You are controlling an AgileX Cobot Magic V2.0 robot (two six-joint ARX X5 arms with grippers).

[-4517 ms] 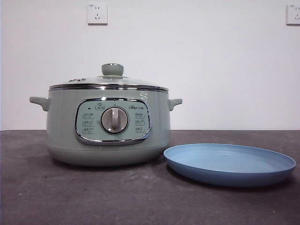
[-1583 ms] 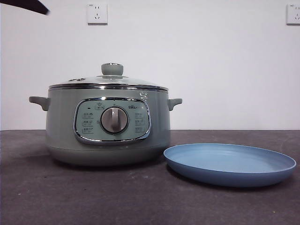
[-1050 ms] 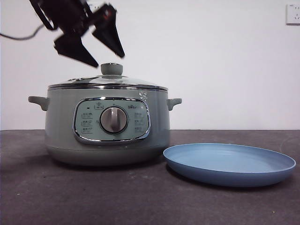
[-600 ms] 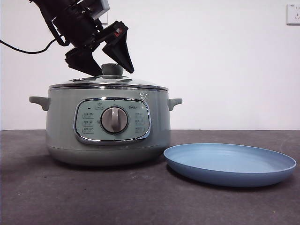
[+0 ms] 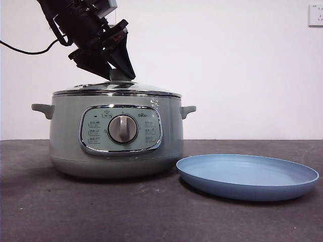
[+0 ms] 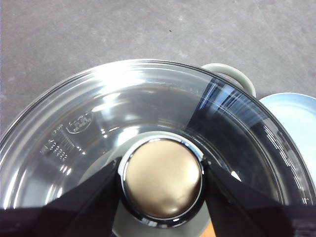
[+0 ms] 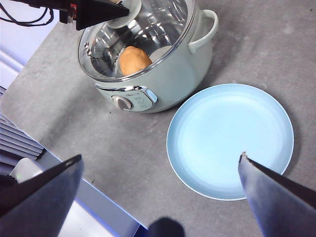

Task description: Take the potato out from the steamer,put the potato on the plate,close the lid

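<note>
Glass and chrome are slick, so although the left gripper (image 6: 161,180) has its jaws pressed against the knob of the lid (image 5: 117,88), it could slip as the lid leaves the pot (image 5: 115,133), where the potato (image 7: 134,59) sits; the right gripper (image 7: 160,170) waits spread wide above the plate (image 7: 230,140).

Steamer (image 5: 116,136), plate (image 5: 247,176) on table (image 5: 101,212)

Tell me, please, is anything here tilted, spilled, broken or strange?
Nothing stands out. The lid sits level on the steamer, the potato lies inside, and the plate rests flat and bare beside it. The left pincer is closed around the lid's knob; the right pincer waits open above the plate.
</note>
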